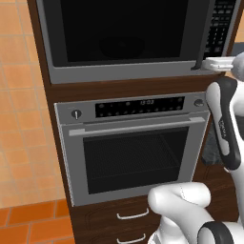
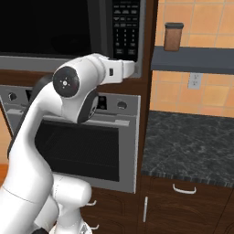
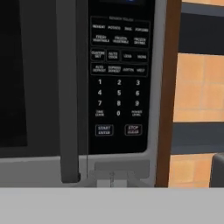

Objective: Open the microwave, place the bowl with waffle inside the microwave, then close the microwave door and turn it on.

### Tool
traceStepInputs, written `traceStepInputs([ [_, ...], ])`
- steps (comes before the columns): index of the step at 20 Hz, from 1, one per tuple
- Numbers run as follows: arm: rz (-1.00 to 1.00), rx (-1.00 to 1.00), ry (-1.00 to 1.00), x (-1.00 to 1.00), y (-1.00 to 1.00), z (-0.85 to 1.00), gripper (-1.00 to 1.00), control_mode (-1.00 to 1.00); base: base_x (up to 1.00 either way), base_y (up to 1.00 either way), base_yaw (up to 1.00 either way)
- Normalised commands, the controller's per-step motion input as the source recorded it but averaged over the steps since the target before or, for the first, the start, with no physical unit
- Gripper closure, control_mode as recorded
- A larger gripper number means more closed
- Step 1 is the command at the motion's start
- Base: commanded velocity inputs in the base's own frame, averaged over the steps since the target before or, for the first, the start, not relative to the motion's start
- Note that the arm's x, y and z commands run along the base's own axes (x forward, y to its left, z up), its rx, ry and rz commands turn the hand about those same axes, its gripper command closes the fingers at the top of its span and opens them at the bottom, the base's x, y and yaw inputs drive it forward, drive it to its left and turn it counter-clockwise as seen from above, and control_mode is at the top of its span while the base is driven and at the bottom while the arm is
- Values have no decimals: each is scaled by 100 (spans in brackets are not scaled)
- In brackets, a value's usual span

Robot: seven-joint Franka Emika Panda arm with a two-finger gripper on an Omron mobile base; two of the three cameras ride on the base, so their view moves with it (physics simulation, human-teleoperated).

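A: We found the microwave (image 1: pixel 124 38) built into the dark wood cabinet, above the silver oven (image 1: pixel 133 147). Its door (image 1: pixel 119 31) of black glass was shut against the frame.

B: And the pincer (image 1: pixel 202 64)? We saw the white hand reach to the lower right corner of the microwave, at the bottom end of the dark vertical handle (image 1: pixel 204 35).

A: Yes, in the right base view the hand (image 2: pixel 123 69) pointed at the silver strip under the keypad (image 2: pixel 125 27). We judged the pincer closed to a narrow gap. We could not tell whether anything was between the fingers; in the hand view the tips sat low, just under the keypad and beside the handle's foot (image 3: pixel 70 175).

B: The hand view showed us the keypad (image 3: pixel 118 83) straight on, number keys in the middle and start and stop keys along its lower edge.

A: To the right of the cabinet we saw a dark speckled worktop (image 2: pixel 192 146), and above it a grey shelf (image 2: pixel 192 59) with a brown jar (image 2: pixel 173 36) near its left end. A wall socket (image 2: pixel 195 81) sat on the orange tiles under the shelf.

B: The oven's display (image 1: pixel 147 102) was lit, with one knob at each end of its panel.
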Motion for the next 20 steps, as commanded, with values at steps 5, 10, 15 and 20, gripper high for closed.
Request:
traceStepInputs([
  [5,0,0,0,23,0,0,100,-100,0,0,0],
  [10,0,0,0,45,0,0,100,-100,0,0,0],
  [15,3,6,0,48,-1,2,100,-100,0,0,0],
  [20,6,8,0,34,-16,0,100,-100,0,0,0],
])
